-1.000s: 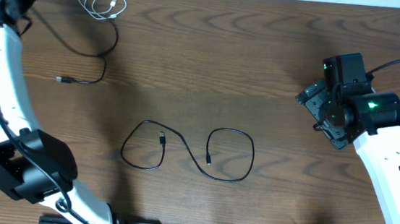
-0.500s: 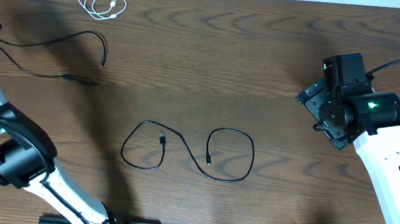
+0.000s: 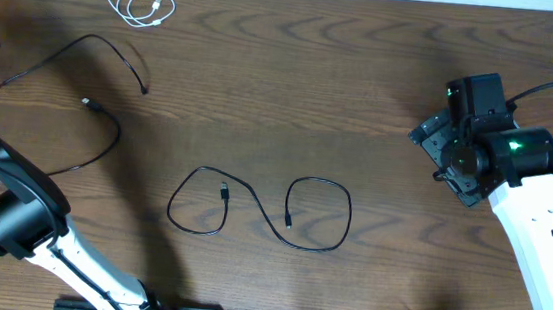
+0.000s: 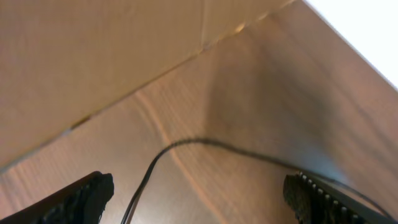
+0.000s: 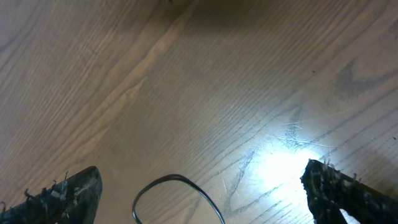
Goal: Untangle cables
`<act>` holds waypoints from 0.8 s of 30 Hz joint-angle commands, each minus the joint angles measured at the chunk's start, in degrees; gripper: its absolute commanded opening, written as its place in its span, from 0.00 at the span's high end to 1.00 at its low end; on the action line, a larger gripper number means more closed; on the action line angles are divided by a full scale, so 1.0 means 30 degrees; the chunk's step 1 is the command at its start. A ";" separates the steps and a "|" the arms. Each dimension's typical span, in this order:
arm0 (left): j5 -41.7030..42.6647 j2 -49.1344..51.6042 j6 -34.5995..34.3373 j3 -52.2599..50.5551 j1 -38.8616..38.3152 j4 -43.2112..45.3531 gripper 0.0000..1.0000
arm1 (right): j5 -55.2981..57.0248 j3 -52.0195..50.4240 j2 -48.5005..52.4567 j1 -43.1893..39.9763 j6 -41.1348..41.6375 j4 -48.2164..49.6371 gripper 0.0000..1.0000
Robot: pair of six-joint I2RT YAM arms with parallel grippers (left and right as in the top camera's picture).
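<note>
Left pincer (image 4: 199, 186): hanging over the counter (image 3: 384, 74) at its far left edge, fingers (image 4: 81, 196) spreading wide, gripping nothing.

Left black cable (image 3: 88, 104): lying in a big loose loop just to the right of the left pincer, one stretch passing on the wood beneath the gap between its fingers; both plugs lying toward the side of the loop away from that pincer.

White cable (image 3: 139, 4): lying coiled in a small bundle beyond the left black cable, near the far edge of the counter, apart from that cable and well apart from the right pincer.

Middle black cable (image 3: 225, 190): lying in two open curls between the two pincers, nearer the front edge, well apart from each, touching no other cable.

Right pincer (image 5: 199, 180): hovering over the wood on the right side, fingers standing fully apart, holding nothing.
</note>
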 commanded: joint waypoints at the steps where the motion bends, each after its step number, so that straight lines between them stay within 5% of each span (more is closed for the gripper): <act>1: 0.1049 0.0313 0.0022 0.0408 -0.0146 -0.1428 0.07 | 0.0379 -0.0051 -0.0044 0.0007 -0.0270 -0.0051 0.01; 7: 0.1938 0.0321 -0.0503 -0.0262 -0.0182 -0.4022 0.07 | 0.0379 -0.0051 -0.0044 0.0007 -0.0270 -0.0051 0.01; 13: -0.0969 0.0750 -0.6025 -0.1413 0.0138 -0.7111 0.07 | 0.0379 -0.0051 -0.0044 0.0007 -0.0270 -0.0051 0.01; 24: -0.1472 0.0750 -0.8029 -0.5814 0.0335 -0.6062 0.07 | 0.0379 -0.0051 -0.0044 0.0007 -0.0270 -0.0051 0.01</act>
